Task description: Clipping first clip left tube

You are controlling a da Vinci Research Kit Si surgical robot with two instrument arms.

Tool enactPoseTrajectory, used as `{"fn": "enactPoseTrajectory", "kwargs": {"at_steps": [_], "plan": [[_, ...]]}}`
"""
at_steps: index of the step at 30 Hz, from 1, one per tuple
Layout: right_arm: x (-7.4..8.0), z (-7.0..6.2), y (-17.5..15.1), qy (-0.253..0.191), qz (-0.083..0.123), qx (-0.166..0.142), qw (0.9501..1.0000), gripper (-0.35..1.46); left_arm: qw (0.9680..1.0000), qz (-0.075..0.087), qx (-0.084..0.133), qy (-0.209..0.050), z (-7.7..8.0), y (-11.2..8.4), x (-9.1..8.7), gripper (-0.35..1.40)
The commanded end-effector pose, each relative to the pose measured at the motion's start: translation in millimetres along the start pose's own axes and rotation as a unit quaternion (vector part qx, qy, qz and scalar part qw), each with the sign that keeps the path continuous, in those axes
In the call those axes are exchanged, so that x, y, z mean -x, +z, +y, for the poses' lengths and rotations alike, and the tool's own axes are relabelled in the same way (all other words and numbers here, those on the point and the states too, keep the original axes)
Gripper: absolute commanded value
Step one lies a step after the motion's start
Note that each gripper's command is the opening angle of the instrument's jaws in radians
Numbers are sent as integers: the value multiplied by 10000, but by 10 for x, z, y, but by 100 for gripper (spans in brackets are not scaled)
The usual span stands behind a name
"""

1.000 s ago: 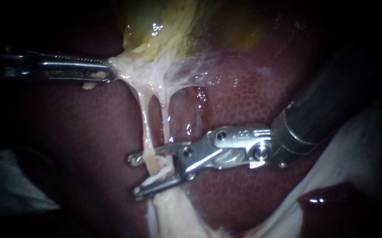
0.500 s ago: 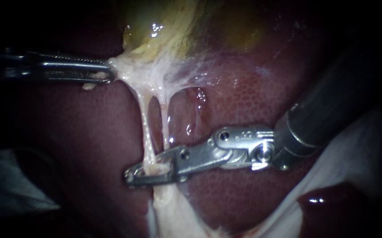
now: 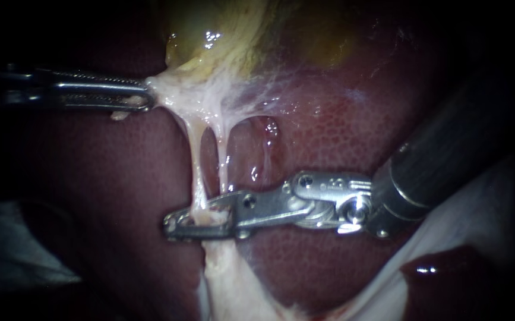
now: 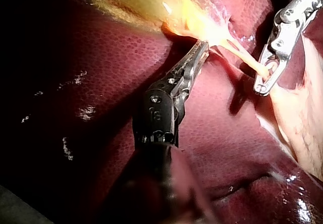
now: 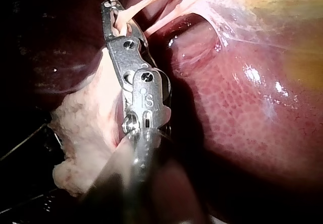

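Note:
In the endoscope view two pale tubes run down from the gallbladder (image 3: 239, 35). The left tube (image 3: 196, 172) passes between the jaws of my right instrument (image 3: 177, 224), which are shut on it near its lower end. The right tube (image 3: 223, 160) runs down behind those jaws. My left instrument (image 3: 148, 95) is shut on the whitish tissue at the gallbladder's neck and holds it stretched to the left. In the left wrist view my left instrument (image 4: 201, 50) grips that tissue, with my right instrument (image 4: 263, 80) beyond it. In the right wrist view, my right instrument (image 5: 113, 17) clamps the tube.
Dark red liver (image 3: 328, 142) lies under and around the tubes. A pale fatty stump (image 3: 233, 285) continues below the right jaws. A whitish sheet (image 3: 477, 196) lies under the right shaft at the lower right.
My right instrument's jaws, wide open around the left tube a second ago, have come together on it and shifted slightly left. The left instrument has held still.

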Motion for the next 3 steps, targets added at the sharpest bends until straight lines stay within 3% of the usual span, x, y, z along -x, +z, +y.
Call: {"fn": "enactPoseTrajectory", "kwargs": {"at_steps": [1, 3], "plan": [[1, 0, 0, 3, -5, -17, 10000, -35, 10000, 0, -1, -1, 0, 0, 0, -35], [1, 1, 0, 62, -13, -75, 10000, -35, 10000, 0, -1, -1, 0, 1, 0, -35]]}}
